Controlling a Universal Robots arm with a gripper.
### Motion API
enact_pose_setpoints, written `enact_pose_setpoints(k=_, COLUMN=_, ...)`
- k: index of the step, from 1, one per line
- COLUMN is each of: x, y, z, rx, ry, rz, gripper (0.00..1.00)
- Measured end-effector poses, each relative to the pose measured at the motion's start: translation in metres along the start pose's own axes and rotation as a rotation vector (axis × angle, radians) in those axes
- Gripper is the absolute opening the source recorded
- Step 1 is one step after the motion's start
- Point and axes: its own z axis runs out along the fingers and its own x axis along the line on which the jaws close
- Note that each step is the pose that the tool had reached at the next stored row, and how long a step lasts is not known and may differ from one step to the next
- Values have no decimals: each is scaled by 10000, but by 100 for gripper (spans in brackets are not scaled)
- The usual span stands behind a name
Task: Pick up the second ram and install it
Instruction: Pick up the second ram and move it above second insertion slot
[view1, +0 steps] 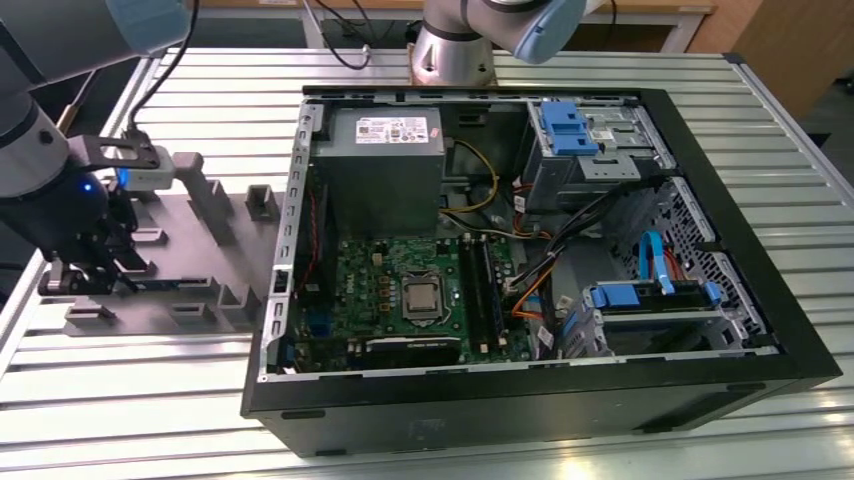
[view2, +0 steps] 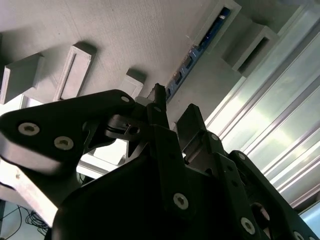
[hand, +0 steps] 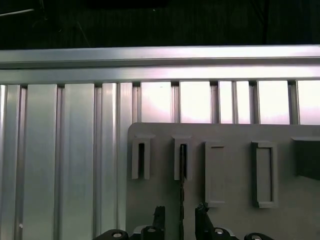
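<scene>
The second ram (hand: 182, 167) stands on edge in a slot of the grey fixture tray (hand: 235, 132), showing as a thin dark line. In the second wrist view the ram (view2: 200, 44) shows blue with dark chips along it in the tray (view2: 115, 35). My gripper (hand: 180, 214) is open, one black finger on each side of the stick with a gap to each. The second wrist view shows the gripper (view2: 174, 107) astride the near end of the stick. In the exterior view the gripper (view1: 83, 275) hangs low over the tray (view1: 200, 260) at the exterior view's left.
An open black computer case (view1: 534, 410) lies to the exterior view's right of the tray. Its green motherboard (view1: 400, 290) carries long black memory slots (view1: 481, 290). Another arm's base (view1: 454, 50) stands behind it. All rests on a ribbed aluminium table (view1: 134, 400).
</scene>
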Motion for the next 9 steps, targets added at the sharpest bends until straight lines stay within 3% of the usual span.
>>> enact_pose_setpoints(k=9, x=1, y=2, z=70, rx=0, ry=0, rz=0, gripper=37)
